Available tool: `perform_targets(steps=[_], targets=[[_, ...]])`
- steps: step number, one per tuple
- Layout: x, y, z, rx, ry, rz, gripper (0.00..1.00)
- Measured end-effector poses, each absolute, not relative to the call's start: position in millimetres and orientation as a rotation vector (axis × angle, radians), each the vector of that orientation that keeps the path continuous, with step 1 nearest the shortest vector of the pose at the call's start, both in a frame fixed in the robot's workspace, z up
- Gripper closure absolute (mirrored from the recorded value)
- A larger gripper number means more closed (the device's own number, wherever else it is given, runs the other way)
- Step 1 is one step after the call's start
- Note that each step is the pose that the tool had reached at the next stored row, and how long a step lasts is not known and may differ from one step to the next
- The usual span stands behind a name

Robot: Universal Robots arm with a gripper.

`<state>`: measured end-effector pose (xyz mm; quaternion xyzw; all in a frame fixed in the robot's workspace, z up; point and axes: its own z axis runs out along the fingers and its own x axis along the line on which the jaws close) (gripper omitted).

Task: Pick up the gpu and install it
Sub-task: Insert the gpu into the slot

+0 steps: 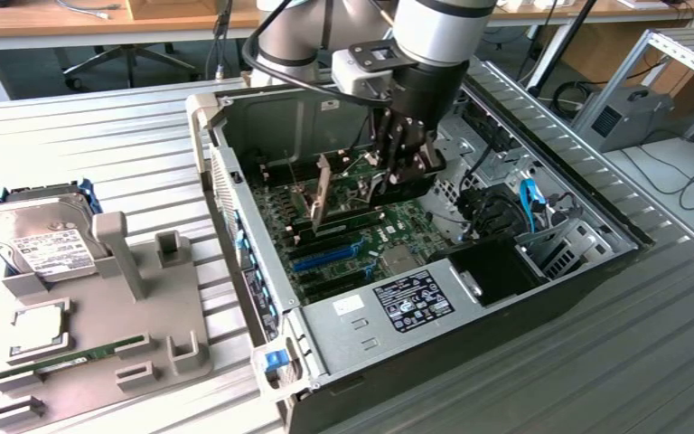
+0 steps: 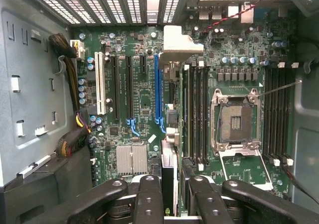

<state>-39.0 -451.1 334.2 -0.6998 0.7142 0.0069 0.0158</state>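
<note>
The open computer case [image 1: 444, 271] lies on its side on the ribbed metal desk [image 1: 94, 163], its near end with a black-and-white label plate closest in the exterior view and its green motherboard [image 1: 347, 235] facing up. The robot arm [image 1: 437, 36] reaches down into the case from above, and its gripper [image 1: 398, 167] sits low over the board near the case's far wall. In the wrist view the black fingers [image 2: 149, 199] close from both sides on the gpu [image 2: 169, 184], which is held edge-on so that little more than its thin edge and silver end bracket show; the gripper is clamped on the card, partway closed around its thickness. The card stands upright over the motherboard [image 2: 149, 109], running in line with the blue expansion slot [image 2: 158, 92] and beside the black memory slots [image 2: 194, 114]; whether its lower edge is touching a slot cannot be told. The empty processor socket [image 2: 237, 119] lies beyond the memory slots. On the exterior view's left, well apart from the case, a grey parts holder [image 1: 106, 325] rests on the desk, carrying a silver hard drive [image 1: 40, 244] with a white label, a square processor chip [image 1: 36, 327] and a long narrow memory stick [image 1: 76, 354].
</note>
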Motion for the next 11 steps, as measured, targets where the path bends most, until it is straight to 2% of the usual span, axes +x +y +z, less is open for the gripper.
perform_targets(steps=[11], targets=[[-39.2, -451.6, 331.8, -2.176, 2.221, 0.022, 0.74]])
